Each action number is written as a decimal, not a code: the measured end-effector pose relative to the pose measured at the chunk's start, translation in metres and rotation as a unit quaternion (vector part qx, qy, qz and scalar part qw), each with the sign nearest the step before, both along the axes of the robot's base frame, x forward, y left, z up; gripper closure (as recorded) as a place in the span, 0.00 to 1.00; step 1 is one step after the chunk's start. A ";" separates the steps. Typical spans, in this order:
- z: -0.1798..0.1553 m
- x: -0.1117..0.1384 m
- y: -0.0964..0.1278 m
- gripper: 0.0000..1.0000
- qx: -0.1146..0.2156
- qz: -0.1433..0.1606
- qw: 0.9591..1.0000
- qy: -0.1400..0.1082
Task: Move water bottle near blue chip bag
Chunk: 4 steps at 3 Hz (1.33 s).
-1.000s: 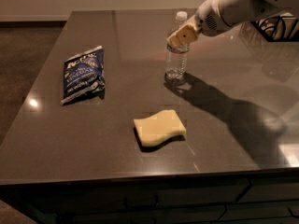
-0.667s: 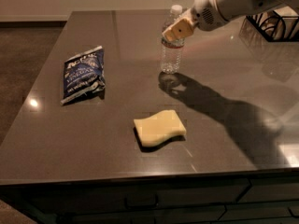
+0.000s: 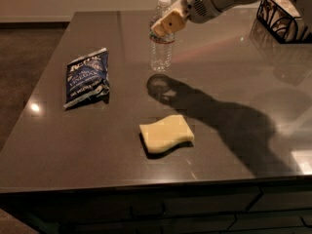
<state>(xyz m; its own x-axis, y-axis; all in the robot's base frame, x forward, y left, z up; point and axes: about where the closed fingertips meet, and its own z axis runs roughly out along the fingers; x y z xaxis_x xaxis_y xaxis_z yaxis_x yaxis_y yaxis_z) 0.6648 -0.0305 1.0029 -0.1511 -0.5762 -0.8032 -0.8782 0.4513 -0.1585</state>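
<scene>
The water bottle (image 3: 162,45) is clear with a white cap and a thin reddish band. It hangs upright above the dark table (image 3: 73,145), at the back centre. My gripper (image 3: 165,24) comes in from the upper right and is shut on the bottle's upper part; a tan finger pad (image 3: 169,21) lies across its front. The bottle's shadow falls on the table just below it. The blue chip bag (image 3: 87,77) lies flat on the left side of the table, well to the left of the bottle.
A pale yellow sponge (image 3: 166,133) lies in front of the bottle, towards the table's front edge. A black wire basket (image 3: 282,18) stands at the back right corner. My arm's shadow (image 3: 229,121) stretches across the right half.
My gripper has carried the bottle to the left and lifted it off the table. The bag and the sponge have not moved.
</scene>
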 end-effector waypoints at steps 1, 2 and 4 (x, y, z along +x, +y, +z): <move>-0.002 0.000 0.022 1.00 -0.003 0.025 1.000 0.002; -0.009 -0.005 0.045 1.00 -0.005 0.051 0.999 0.007; -0.023 -0.022 0.088 1.00 -0.003 0.099 0.995 0.024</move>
<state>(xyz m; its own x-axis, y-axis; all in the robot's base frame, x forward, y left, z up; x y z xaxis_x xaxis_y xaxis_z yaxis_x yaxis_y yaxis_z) 0.6424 0.0574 0.9804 -0.0719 -0.6028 -0.7946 -0.9561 0.2685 -0.1172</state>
